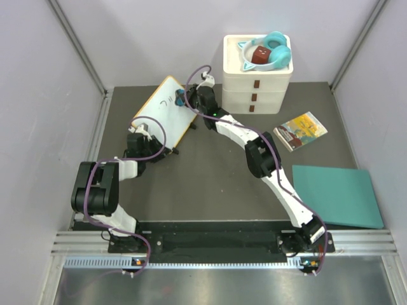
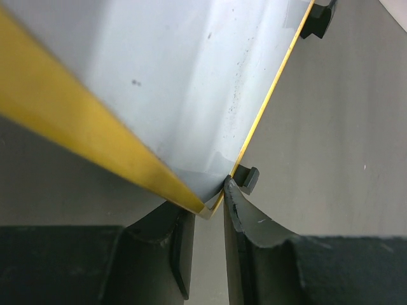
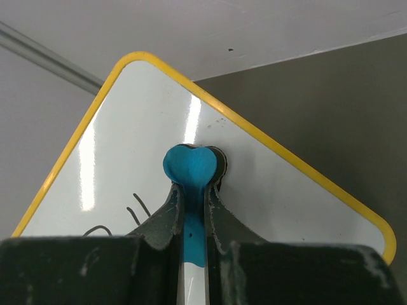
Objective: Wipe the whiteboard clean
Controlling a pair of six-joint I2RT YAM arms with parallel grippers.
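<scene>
The whiteboard [image 1: 162, 113] has a yellow rim and stands tilted at the back left of the table. My left gripper [image 1: 137, 130] is shut on its near corner, and the yellow corner sits between the jaws in the left wrist view [image 2: 210, 202]. The board's white front [image 2: 191, 76] and a black stand foot [image 2: 247, 179] show there. My right gripper [image 1: 185, 101] is shut on a blue heart-shaped eraser [image 3: 191, 166] and presses it flat on the board face [image 3: 273, 190]. Black scribbles [image 3: 137, 206] lie left of the eraser.
A white drawer unit [image 1: 257, 86] stands at the back, with teal headphones [image 1: 280, 54] and a red-brown cube [image 1: 259, 56] on top. A colourful book [image 1: 300, 131] lies to the right. A flat teal sheet [image 1: 337, 194] lies at the near right. Grey walls close in both sides.
</scene>
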